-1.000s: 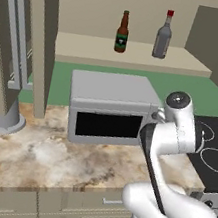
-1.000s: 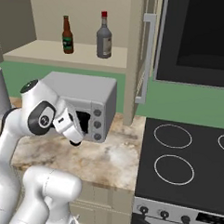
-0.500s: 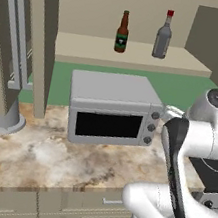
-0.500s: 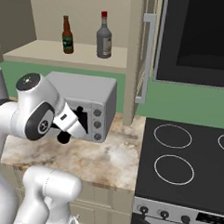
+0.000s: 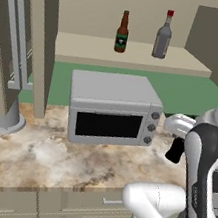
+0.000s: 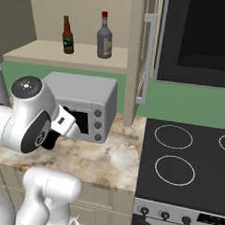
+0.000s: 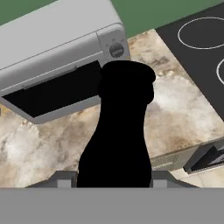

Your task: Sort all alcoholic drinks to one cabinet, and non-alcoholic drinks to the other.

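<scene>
Kitchen counter [image 5: 35, 161] unchanged, but the gripper [image 7: 116, 186], clamped on a black cola bottle [image 7: 118, 131], has drawn back a little in front of the toaster oven [image 5: 112, 109], so it's mid-carry; beer bottle [image 5: 122, 32] and grey bottle [image 5: 163, 35] already shelved together.

My arm folded low above the worktop's front edge, gripper [image 5: 175, 152] clamped on a black cola bottle [image 7: 120, 131], wrist tilted downward

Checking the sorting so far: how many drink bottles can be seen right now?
3. The brown beer bottle and the grey red-capped bottle stand apart on the open cabinet shelf; a black cola bottle is in the gripper. Others may be hidden.
</scene>
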### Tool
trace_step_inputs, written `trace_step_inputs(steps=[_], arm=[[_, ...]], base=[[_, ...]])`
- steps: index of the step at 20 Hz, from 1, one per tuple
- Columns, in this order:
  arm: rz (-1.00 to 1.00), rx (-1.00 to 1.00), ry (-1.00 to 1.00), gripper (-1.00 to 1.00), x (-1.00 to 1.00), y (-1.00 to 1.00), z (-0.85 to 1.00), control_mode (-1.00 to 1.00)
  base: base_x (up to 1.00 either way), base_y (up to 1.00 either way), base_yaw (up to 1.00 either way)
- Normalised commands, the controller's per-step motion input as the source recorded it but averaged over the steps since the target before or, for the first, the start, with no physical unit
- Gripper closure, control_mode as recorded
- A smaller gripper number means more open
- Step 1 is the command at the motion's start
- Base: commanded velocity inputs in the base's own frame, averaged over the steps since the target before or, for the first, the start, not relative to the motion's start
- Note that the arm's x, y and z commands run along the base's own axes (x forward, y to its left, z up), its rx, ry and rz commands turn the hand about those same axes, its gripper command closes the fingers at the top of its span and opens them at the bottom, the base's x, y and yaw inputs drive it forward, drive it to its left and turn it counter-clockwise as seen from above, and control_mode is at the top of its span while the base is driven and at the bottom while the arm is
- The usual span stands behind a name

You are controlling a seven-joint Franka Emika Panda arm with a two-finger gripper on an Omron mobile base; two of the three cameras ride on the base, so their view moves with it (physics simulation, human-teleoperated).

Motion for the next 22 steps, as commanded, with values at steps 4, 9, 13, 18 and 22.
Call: trace_step_inputs(steps=[4,9,13,18,22], arm=[[0.16,0.05,0.02,1.00,-0.22,0.30,0.25,-1.00],[0.05,0.03,0.09,1.00,-0.04,0.14,0.03,-1.00],[0.00,-0.01,0.00,1.00,-0.05,0.06,0.00,-1.00],[0.00,-0.02,0.00,1.00,-0.20,0.06,0.00,1.00],[0.00,0.00,0.00,1.00,0.00,0.00,0.00,1.00]], base=[[0.00,0.00,0.00],[0.00,0.00,0.00],[0.00,0.00,0.00],[-0.60,0.04,0.00],[-1.00,0.18,0.00]])
